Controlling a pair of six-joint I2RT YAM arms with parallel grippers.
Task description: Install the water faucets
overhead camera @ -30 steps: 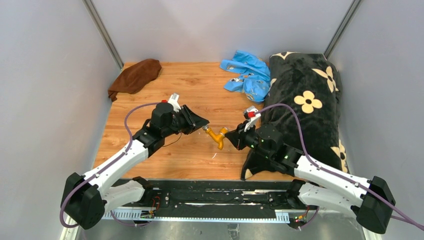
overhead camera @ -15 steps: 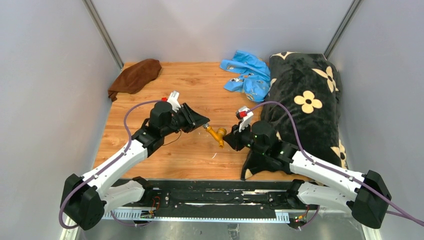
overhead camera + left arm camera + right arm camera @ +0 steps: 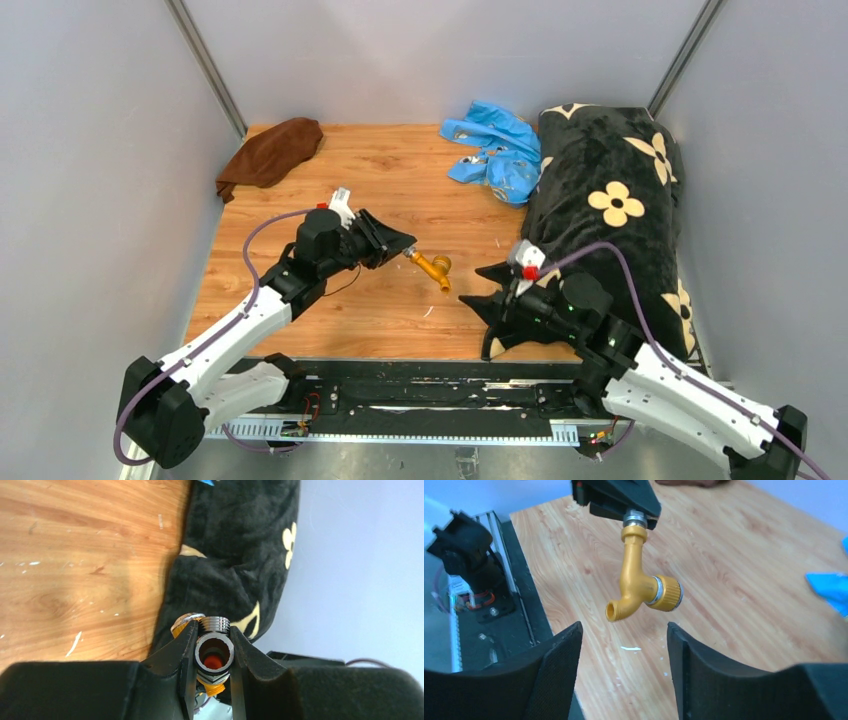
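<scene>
A brass-orange bent spout (image 3: 434, 269) hangs above the wooden table, joined to a silver threaded fitting (image 3: 214, 650). My left gripper (image 3: 405, 247) is shut on that fitting, one finger on each side (image 3: 213, 628). In the right wrist view the spout (image 3: 636, 587) hangs from the fitting (image 3: 635, 516), its smooth mouth pointing down and left. My right gripper (image 3: 482, 287) stands open a short way to the right of the spout. Nothing lies between its fingers (image 3: 624, 626), and it touches neither part.
A black cushion with cream flowers (image 3: 610, 200) fills the right side, next to my right arm. A bright blue plastic bag (image 3: 497, 148) lies at the back centre, and a brown cloth (image 3: 272, 150) at the back left. Grey walls close in three sides. A black rail (image 3: 420, 395) runs along the near edge.
My right gripper has let go of the spout, opened, and drawn back to the right and nearer. The spout stays on the fitting in my left gripper, which has barely moved.
</scene>
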